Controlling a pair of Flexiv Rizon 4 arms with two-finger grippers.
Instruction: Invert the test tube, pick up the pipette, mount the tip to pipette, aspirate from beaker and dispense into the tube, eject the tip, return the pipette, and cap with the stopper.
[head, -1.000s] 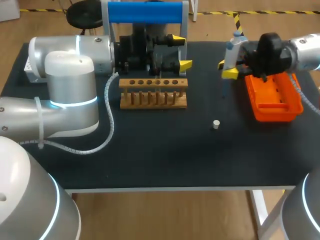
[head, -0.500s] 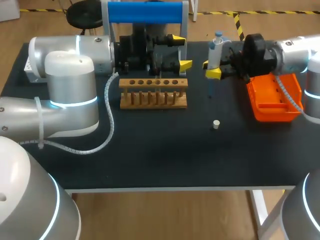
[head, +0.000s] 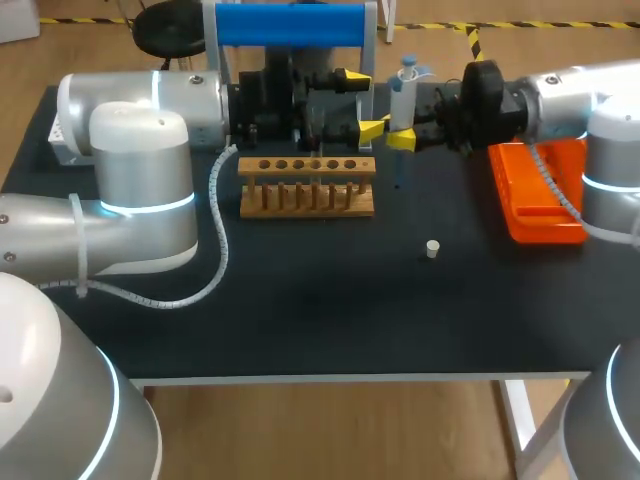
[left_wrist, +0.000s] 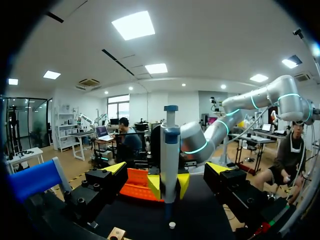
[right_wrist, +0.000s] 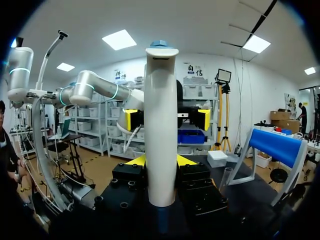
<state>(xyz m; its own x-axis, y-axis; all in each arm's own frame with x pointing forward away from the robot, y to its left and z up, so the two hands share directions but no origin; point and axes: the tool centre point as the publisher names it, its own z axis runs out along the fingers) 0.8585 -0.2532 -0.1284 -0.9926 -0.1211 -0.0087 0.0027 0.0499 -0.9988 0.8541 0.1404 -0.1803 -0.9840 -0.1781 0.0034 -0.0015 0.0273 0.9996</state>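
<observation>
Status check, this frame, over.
Right gripper shut on pipette, upright. Left gripper open, close beside it. Stopper loose on table; wooden rack just in front of both.

Silver arms (head: 140, 170), cyan-lit rings, black claws (head: 362, 103) tipped yellow.

Site: robotics lab, wet-bench setup | Evidence: black table (head: 330, 320) with left arm (head: 140, 105) and right arm (head: 560, 100) of a two-arm robot over it | Labware: wooden test-tube rack (head: 307, 187), pipette (head: 404, 92) held upright, orange bin (head: 528, 215), small white stopper (head: 432, 248) lying on the tabletop.
</observation>
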